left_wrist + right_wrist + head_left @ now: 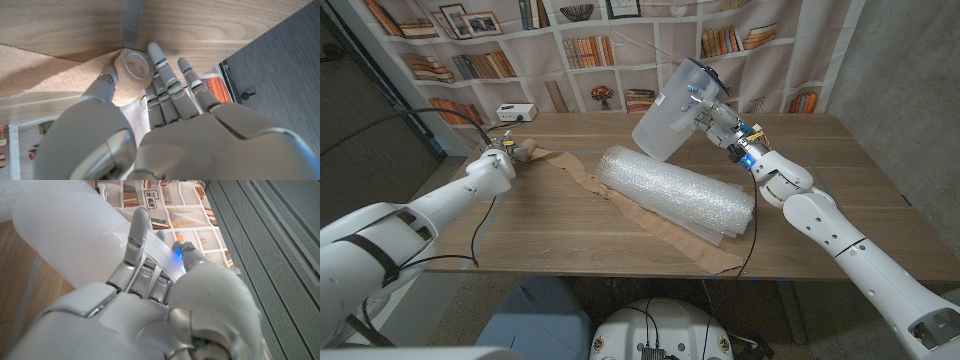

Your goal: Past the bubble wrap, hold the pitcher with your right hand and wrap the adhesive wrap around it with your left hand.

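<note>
Translucent pitcher (669,122) in right hand (720,120); tan wrap roll (132,66), label unreadable, pinched by left hand (165,100).

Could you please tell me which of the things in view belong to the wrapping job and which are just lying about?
Part of the job:
pitcher, held tilted above the table by the right hand
roll of adhesive wrap, gripped by the left hand, its tan strip trailing across the table
bubble wrap

Just lying about:
white power strip at the table's far edge
</note>
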### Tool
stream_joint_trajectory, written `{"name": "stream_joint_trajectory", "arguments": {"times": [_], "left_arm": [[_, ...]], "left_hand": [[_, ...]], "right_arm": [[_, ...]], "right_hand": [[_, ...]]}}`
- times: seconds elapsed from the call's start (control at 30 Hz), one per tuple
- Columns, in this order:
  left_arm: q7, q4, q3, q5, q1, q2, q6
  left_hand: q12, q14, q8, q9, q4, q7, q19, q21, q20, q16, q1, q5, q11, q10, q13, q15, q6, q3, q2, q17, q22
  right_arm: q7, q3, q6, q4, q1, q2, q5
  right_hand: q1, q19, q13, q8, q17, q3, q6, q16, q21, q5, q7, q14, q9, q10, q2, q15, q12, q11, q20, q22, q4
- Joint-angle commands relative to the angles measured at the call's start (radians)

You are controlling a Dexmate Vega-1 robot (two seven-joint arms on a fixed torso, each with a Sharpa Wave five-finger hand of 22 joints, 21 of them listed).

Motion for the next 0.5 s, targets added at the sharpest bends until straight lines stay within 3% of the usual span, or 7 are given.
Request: {"name": "stream_joint_trajectory", "arguments": {"times": [0.03, 0.17, 0.27, 0.33, 0.4, 0.5], "left_arm": [[0.248, -0.204, -0.081, 0.032, 0.119, 0.063, 0.041], [0.312, -0.247, -0.114, 0.040, 0.156, 0.068, 0.023], [0.341, -0.278, -0.136, 0.043, 0.176, 0.071, 0.018], [0.373, -0.293, -0.145, 0.056, 0.190, 0.070, 0.019], [0.385, -0.308, -0.156, 0.058, 0.201, 0.074, 0.007], [0.393, -0.328, -0.168, 0.064, 0.213, 0.076, 0.008]], "left_hand": [[-0.006, 0.003, -0.001, 0.005, 0.005, -0.027, 0.015, 0.014, -0.004, 0.001, 0.231, -0.002, -0.051, 0.060, 0.005, -0.001, 0.054, -0.003, 0.209, 0.001, 0.008], [-0.007, 0.006, -0.002, 0.006, 0.008, -0.025, 0.025, 0.024, -0.015, 0.001, 0.240, -0.005, -0.052, 0.060, 0.009, 0.000, 0.054, -0.007, 0.209, 0.000, 0.011], [-0.009, 0.002, -0.003, 0.008, 0.021, -0.028, 0.050, 0.050, -0.065, -0.010, 0.250, -0.008, -0.052, 0.062, 0.020, 0.003, 0.055, -0.016, 0.208, -0.008, 0.017], [-0.008, 0.003, -0.002, 0.009, 0.022, -0.027, 0.055, 0.055, -0.067, -0.011, 0.252, -0.008, -0.052, 0.063, 0.021, 0.002, 0.057, -0.017, 0.208, -0.009, 0.018], [-0.010, 0.013, -0.003, 0.013, 0.025, -0.035, 0.133, 0.111, -0.058, -0.018, 0.270, -0.009, -0.053, 0.067, 0.034, 0.000, 0.058, -0.027, 0.207, -0.013, 0.030], [-0.011, 0.014, -0.004, 0.015, 0.027, -0.034, 0.153, 0.129, -0.061, -0.022, 0.275, -0.009, -0.051, 0.069, 0.039, 0.001, 0.055, -0.029, 0.207, -0.015, 0.034]], "right_arm": [[-0.003, 0.018, 0.010, -0.046, -0.044, -0.024, 0.003], [-0.003, 0.020, 0.012, -0.052, -0.049, -0.027, 0.004], [-0.003, 0.020, 0.015, -0.053, -0.051, -0.027, 0.003], [-0.002, 0.020, 0.016, -0.054, -0.052, -0.028, 0.004], [-0.004, 0.021, 0.017, -0.055, -0.053, -0.028, 0.003], [-0.004, 0.021, 0.017, -0.054, -0.053, -0.029, 0.004]], "right_hand": [[-0.006, -0.292, 0.002, -0.001, 0.181, -0.003, 0.005, 0.002, -0.003, -0.002, -0.002, 0.200, 0.004, 0.010, -0.001, -0.140, 0.002, -0.002, -0.080, 0.001, 0.000], [-0.006, -0.293, 0.004, -0.003, 0.181, -0.003, 0.006, 0.001, -0.003, -0.002, -0.001, 0.201, 0.004, 0.012, -0.001, -0.140, 0.003, 0.000, -0.079, 0.001, -0.001], [-0.005, -0.292, 0.005, -0.003, 0.180, -0.003, 0.005, 0.000, -0.003, -0.002, -0.002, 0.200, 0.006, 0.010, -0.001, -0.140, 0.002, 0.000, -0.079, 0.001, -0.001], [-0.005, -0.292, 0.003, -0.002, 0.181, -0.004, 0.007, 0.000, -0.003, -0.002, 0.000, 0.201, 0.006, 0.011, -0.001, -0.140, 0.000, 0.001, -0.078, 0.001, -0.001], [-0.005, -0.292, 0.004, -0.003, 0.181, -0.004, 0.006, 0.000, -0.003, -0.002, 0.000, 0.200, 0.006, 0.012, -0.001, -0.141, 0.001, 0.001, -0.078, 0.001, -0.002], [-0.005, -0.294, 0.006, -0.004, 0.181, -0.003, 0.006, -0.001, -0.003, -0.002, -0.001, 0.201, 0.006, 0.011, -0.001, -0.140, 0.000, -0.001, -0.079, 0.001, -0.001]]}}
